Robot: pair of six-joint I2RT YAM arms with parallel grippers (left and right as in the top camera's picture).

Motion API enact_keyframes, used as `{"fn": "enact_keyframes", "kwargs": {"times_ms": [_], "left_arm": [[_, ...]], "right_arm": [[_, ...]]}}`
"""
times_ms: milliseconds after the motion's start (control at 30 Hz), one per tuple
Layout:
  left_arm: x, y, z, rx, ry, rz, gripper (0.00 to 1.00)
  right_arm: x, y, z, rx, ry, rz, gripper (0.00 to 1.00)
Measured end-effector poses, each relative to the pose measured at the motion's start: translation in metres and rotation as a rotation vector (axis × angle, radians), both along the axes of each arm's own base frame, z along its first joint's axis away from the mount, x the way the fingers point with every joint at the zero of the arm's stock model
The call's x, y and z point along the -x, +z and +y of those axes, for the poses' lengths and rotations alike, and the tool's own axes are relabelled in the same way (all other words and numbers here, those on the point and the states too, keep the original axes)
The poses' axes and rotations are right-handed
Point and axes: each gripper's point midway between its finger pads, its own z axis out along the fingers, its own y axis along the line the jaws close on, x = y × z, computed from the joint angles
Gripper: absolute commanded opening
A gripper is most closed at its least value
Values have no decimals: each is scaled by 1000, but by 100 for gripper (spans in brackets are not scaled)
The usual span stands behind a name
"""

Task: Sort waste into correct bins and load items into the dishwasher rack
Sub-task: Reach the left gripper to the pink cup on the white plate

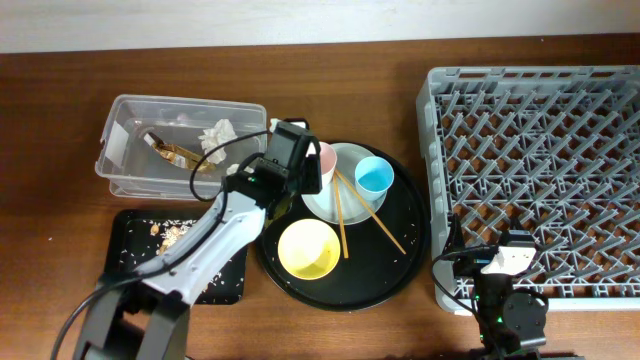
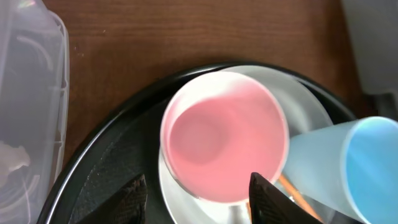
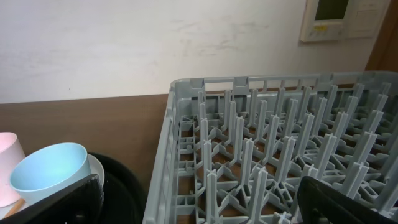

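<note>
No legible text; wall panel (image 3: 336,15) display too blurred to read.

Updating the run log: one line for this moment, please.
left end effector: open, over pink cup | right end effector: open, over rack

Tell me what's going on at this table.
The left gripper hovers open over the pink cup, which sits on the plate in the round black tray. The right gripper sits open over the dishwasher rack, which holds nothing yet. A tissue and a wrapper lie in the clear tub.

Left arm (image 1: 205,245): white shell, black cables; fingers (image 2: 268,200) black.
</note>
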Motion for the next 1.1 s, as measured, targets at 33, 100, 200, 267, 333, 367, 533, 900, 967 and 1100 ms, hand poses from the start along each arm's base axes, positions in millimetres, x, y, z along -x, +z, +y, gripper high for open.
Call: {"fn": "enact_keyframes", "kwargs": {"times_ms": [33, 100, 200, 267, 333, 367, 533, 900, 967, 1100], "left_arm": [[0, -3, 0, -3, 0, 5, 52], [-1, -7, 1, -11, 3, 12, 52], [-3, -14, 0, -15, 4, 15, 52], [-6, -17, -2, -13, 5, 10, 52], [-10, -19, -2, -15, 11, 0, 52], [-12, -19, -2, -17, 15, -8, 52], [-16, -17, 0, -22, 32, -27, 51], [-12, -20, 3, -30, 42, -6, 23], [-8, -24, 5, -44, 42, 17, 22], [-4, -28, 8, -55, 41, 37, 23]], "right_arm": [[0, 0, 0, 0, 0, 0, 98], [0, 0, 0, 1, 0, 0, 98], [0, 0, 0, 0, 0, 0, 98], [0, 0, 0, 0, 0, 0, 98], [0, 0, 0, 1, 0, 0, 98], [0, 0, 0, 0, 0, 0, 98], [0, 0, 0, 1, 0, 0, 98], [0, 0, 0, 0, 0, 0, 98], [0, 0, 0, 0, 0, 0, 98], [0, 0, 0, 0, 0, 0, 98]]}}
